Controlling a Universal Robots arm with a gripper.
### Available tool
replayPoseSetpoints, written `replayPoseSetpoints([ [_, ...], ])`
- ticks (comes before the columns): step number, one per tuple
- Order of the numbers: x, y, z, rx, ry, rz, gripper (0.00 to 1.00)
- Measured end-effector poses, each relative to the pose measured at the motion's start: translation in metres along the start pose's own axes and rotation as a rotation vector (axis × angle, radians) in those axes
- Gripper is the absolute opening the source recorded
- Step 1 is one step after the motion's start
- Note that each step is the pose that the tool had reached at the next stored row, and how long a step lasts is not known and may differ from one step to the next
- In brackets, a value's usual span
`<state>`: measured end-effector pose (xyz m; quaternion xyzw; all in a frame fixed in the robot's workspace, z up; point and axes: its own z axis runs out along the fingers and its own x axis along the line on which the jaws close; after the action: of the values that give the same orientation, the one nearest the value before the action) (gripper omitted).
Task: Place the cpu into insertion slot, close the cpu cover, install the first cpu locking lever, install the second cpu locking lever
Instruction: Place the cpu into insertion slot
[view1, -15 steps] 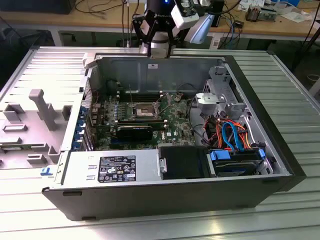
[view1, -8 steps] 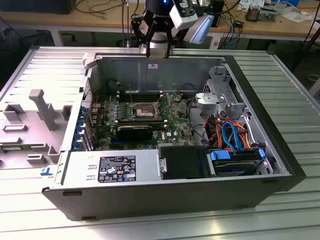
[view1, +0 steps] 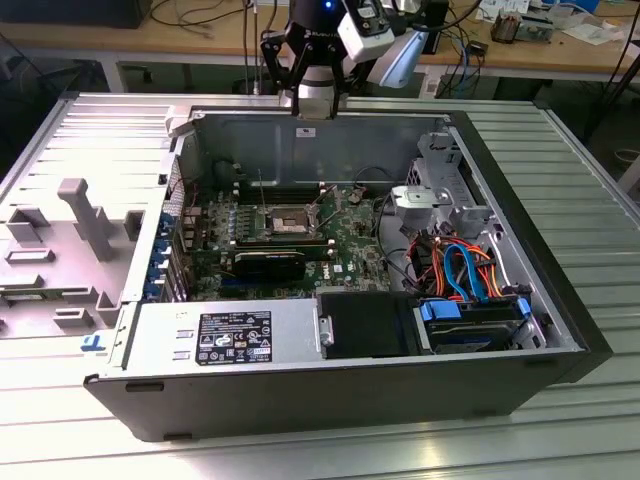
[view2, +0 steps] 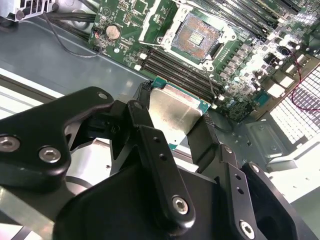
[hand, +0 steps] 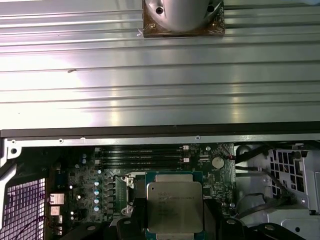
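My gripper hangs above the back wall of the open computer case. In both wrist views it is shut on the cpu, a flat silver-topped square chip with a green edge, held between two black fingers. The insertion slot lies on the green board below and apart from the chip, its dark contact field bare inside a silver rim. A silver strip at the slot's side looks like the cpu cover swung up. In the first wrist view the held chip hides most of the slot.
Long black memory slots run beside the socket, with a coin battery nearby. A black fan shroud, a power supply and a drive with coloured cables fill the case front. A grey plastic part lies on the table.
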<state>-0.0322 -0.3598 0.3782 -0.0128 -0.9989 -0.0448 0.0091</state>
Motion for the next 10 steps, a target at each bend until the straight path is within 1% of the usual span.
replayPoseSetpoints([
  [6, 0.0003, -0.0001, 0.001, 0.0, 0.0, 0.0, 0.54],
  [8, 0.0004, -0.0004, 0.0032, 0.0, 0.0, 0.0, 0.54],
  [10, 0.0004, -0.0004, 0.0034, -0.0001, 0.0, 0.0, 0.54],
])
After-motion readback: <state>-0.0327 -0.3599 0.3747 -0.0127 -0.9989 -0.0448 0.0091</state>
